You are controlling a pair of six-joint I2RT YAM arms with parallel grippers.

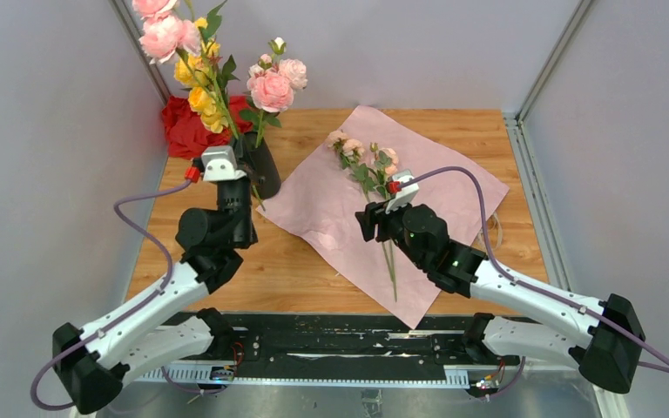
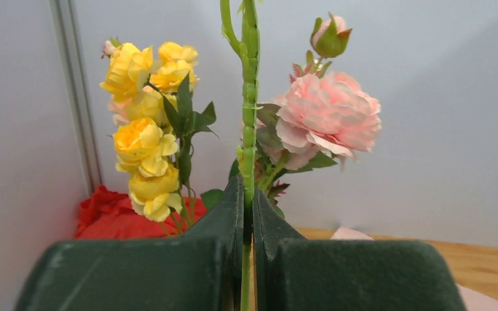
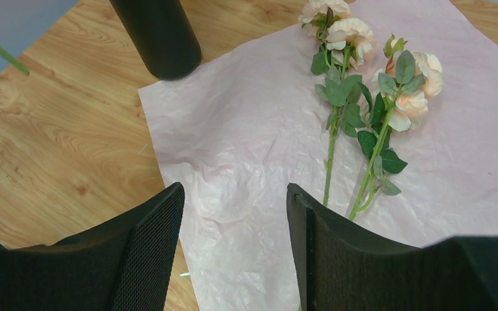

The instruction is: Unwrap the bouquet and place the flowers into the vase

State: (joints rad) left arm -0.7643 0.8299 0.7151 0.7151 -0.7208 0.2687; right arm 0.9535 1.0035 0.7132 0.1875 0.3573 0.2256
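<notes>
The bouquet's pink wrapping paper (image 1: 331,218) (image 3: 246,149) lies unfolded and flat on the table. Two stems of pale peach flowers (image 1: 366,161) (image 3: 363,97) rest on it. The black vase (image 1: 263,167) (image 3: 159,35) stands at the paper's left corner, with yellow blooms (image 1: 199,91) (image 2: 146,149) and a big pink rose (image 1: 272,90) (image 2: 327,116) rising around it. My left gripper (image 1: 237,185) (image 2: 248,194) is beside the vase, shut on a thick upright green stem (image 2: 249,97). The lower end of that stem (image 3: 0,50) shows in front of the vase. My right gripper (image 1: 368,222) (image 3: 233,194) hovers open over the paper, just left of the lying stems.
A bright red cloth (image 1: 187,122) (image 2: 104,217) is bunched in the back left corner behind the vase. Grey walls with metal posts close in the wooden table (image 1: 505,131) on three sides. A black rail (image 1: 331,335) runs along the near edge between the arm bases.
</notes>
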